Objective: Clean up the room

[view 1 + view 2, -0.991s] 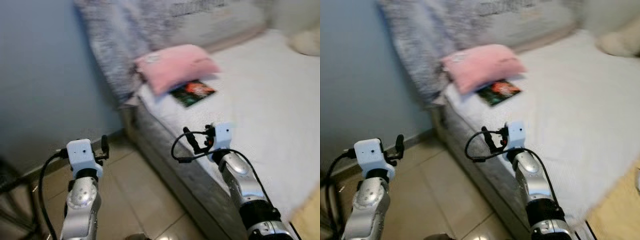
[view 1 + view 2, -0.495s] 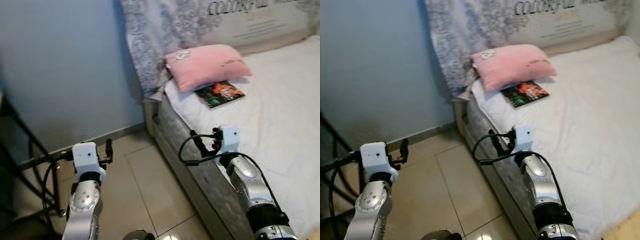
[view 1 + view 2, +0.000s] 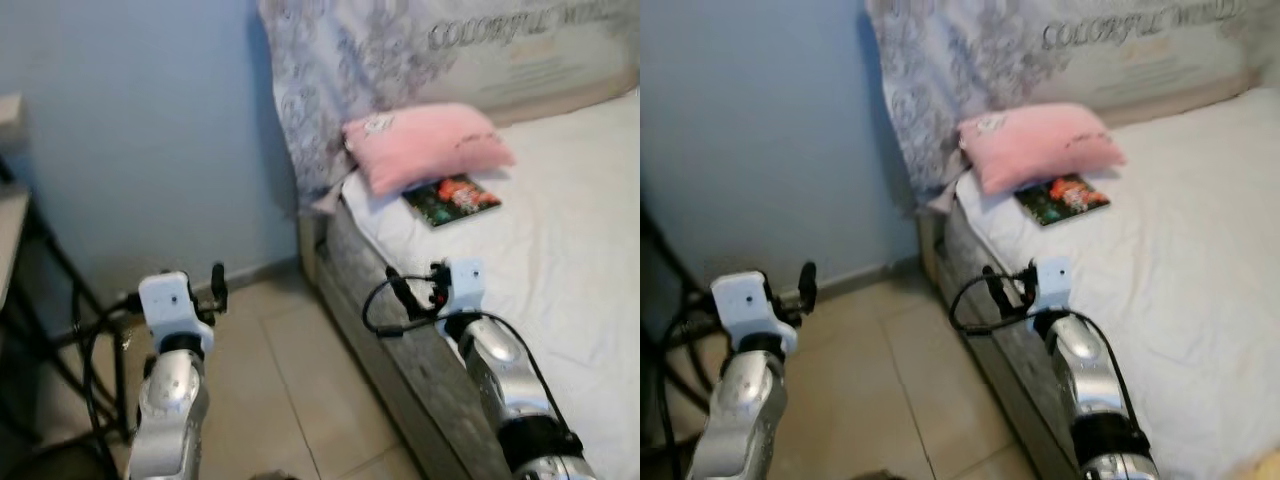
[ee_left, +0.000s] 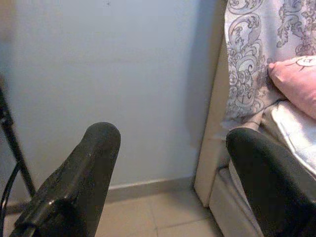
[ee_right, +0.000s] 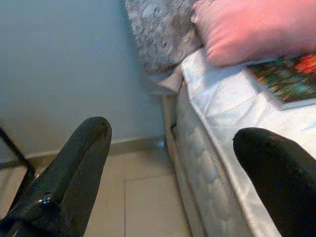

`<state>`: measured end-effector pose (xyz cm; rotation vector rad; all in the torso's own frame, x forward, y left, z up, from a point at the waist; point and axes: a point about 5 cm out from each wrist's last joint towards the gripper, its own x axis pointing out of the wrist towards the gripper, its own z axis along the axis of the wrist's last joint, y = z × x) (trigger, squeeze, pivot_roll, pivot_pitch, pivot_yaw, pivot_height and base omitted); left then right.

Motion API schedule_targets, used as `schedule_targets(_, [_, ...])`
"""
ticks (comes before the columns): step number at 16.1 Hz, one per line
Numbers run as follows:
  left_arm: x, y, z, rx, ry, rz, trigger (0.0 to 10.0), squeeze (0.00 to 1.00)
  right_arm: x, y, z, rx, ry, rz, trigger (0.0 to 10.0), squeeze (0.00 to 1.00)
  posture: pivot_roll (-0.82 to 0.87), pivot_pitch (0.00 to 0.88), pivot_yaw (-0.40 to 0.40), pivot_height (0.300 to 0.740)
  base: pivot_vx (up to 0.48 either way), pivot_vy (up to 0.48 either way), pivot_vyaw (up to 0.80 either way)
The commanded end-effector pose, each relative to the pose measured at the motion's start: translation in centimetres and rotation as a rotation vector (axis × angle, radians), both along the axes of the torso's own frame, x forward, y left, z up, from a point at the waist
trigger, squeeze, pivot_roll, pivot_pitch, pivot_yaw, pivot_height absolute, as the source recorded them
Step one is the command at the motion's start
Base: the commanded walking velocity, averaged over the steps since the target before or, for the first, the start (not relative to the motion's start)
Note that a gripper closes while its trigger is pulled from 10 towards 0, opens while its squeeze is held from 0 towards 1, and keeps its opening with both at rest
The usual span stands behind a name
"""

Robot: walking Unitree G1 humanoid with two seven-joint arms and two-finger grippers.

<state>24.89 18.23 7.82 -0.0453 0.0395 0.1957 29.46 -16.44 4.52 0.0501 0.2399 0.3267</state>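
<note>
A pink pillow point(image 3: 425, 145) lies at the head of the white bed point(image 3: 570, 250), against a grey patterned cover point(image 3: 330, 70). A dark picture book point(image 3: 452, 198) rests flat on the sheet just in front of the pillow. My right gripper point(image 5: 170, 148) is open and empty, held over the bed's near edge, short of the book point(image 5: 289, 74) and the pillow point(image 5: 247, 29). My left gripper point(image 4: 170, 163) is open and empty above the tiled floor, facing the blue wall beside the bed.
A blue wall point(image 3: 140, 130) stands ahead on the left. A dark metal-legged stand point(image 3: 40, 300) sits at the far left. Beige floor tiles point(image 3: 290, 390) run between it and the grey mattress side point(image 3: 400, 370).
The camera has swung left and settled; the pillow and book now sit further right in view, and more of the stand has come into view. Both arms have moved a little.
</note>
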Motion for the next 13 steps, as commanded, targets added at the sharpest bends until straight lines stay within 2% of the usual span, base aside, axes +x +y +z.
schedule_targets(1, [-0.1,0.3,0.0,-0.007,0.005,0.027,10.0,0.0,0.6,0.3,0.7,-0.006,-0.026,0.026,10.0,0.09,-0.09,0.0,0.084,0.74,0.307,0.368,0.46])
schedule_targets(3, [-0.2,0.3,-0.2,0.0,0.02,0.032,10.0,0.0,0.8,0.4,0.8,-0.007,-0.027,0.031,10.0,0.09,-0.09,0.0,0.084,0.74,0.289,0.384,0.47])
schedule_targets(4, [-0.2,0.0,-0.5,0.016,0.049,0.016,10.0,0.0,0.9,0.4,0.8,-0.007,-0.027,0.034,10.0,0.1,-0.07,0.0,0.067,0.74,0.0,0.0,0.46])
schedule_targets(8, [0.0,0.1,-0.5,0.028,0.055,0.016,10.0,0.0,1.0,0.7,0.8,-0.006,-0.027,0.042,10.0,0.11,-0.06,0.0,0.064,0.74,0.0,0.0,0.47])
schedule_targets(10, [0.6,0.2,0.1,0.073,0.039,-0.015,10.0,0.0,1.0,0.8,0.7,-0.007,-0.03,0.045,10.0,0.1,-0.06,0.0,0.065,0.74,0.403,0.0,0.46])
schedule_targets(13, [0.9,0.0,0.3,0.086,0.035,-0.019,10.0,0.0,0.9,1.1,0.6,-0.008,-0.03,0.051,10.0,0.11,-0.07,0.0,0.07,0.74,0.461,0.0,0.46])
